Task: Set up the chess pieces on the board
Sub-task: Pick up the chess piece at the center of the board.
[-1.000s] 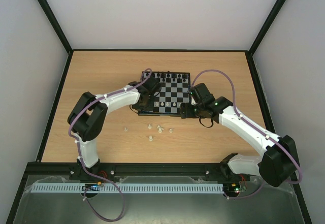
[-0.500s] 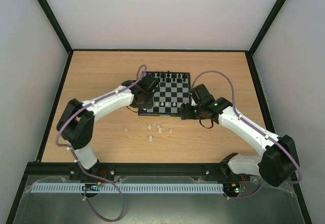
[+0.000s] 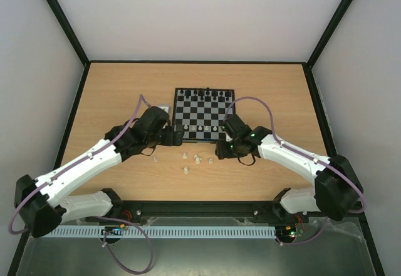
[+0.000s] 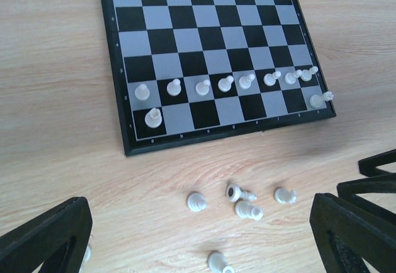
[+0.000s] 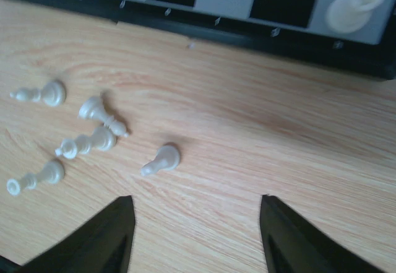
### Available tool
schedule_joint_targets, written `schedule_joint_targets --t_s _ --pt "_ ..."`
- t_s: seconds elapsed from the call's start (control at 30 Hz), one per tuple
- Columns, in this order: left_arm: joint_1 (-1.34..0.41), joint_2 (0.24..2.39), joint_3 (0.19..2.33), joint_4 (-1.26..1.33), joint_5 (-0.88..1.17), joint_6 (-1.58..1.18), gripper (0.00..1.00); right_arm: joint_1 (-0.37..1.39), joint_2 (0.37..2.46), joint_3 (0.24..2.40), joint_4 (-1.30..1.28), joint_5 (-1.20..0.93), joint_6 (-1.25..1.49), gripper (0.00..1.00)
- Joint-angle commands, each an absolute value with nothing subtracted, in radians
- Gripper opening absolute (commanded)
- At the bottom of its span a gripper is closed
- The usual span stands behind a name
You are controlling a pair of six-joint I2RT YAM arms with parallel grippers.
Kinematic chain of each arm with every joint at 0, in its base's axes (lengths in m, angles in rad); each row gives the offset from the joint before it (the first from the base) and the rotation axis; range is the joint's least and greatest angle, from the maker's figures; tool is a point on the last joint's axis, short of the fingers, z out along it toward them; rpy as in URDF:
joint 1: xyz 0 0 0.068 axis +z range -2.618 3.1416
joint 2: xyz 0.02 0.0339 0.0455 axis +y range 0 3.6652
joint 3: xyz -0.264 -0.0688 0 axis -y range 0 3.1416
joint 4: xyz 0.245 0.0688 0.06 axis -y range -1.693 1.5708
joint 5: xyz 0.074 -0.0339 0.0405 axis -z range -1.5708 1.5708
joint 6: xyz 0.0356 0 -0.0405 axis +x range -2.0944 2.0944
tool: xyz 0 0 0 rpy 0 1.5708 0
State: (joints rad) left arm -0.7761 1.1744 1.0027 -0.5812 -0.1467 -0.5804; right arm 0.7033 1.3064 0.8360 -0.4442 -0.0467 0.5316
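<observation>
The board [image 3: 207,110] lies mid-table, black pieces on its far row, a row of white chess pieces [image 4: 226,84] plus two white corner pieces [image 4: 153,117] on the near rows. Several white pieces [image 3: 197,159] stand on the wood in front of it, and one lies toppled. My left gripper [image 3: 177,136] hangs off the board's near left corner, open wide [image 4: 198,242], nothing in it. My right gripper [image 3: 219,151] is low over the table, open [image 5: 198,236] and empty. A standing pawn [image 5: 162,159] is just ahead of its left finger [image 5: 105,236].
One stray white piece [image 3: 154,159] lies apart to the left of the cluster. A small grey object [image 3: 161,108] sits by the board's left edge. The right gripper's dark fingers [image 4: 377,180] show at the right of the left wrist view.
My left gripper has opened and drawn back off the board's near left corner. My right gripper has come down from the board's right near edge to the loose pieces, jaws somewhat narrower.
</observation>
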Motion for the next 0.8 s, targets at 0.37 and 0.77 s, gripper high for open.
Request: schedule_joint_targets --t_s 0.37,0.77 --pt "-0.779 1.044 0.872 -0.554 -0.110 -0.595 1.00 0.877 1.488 0.893 -0.415 0.019 0.714 0.60" --pt "-0.778 1.035 0.869 -0.567 -0.123 -0.572 1.00 0.877 1.580 0.953 -0.418 0.037 0.715 0.48"
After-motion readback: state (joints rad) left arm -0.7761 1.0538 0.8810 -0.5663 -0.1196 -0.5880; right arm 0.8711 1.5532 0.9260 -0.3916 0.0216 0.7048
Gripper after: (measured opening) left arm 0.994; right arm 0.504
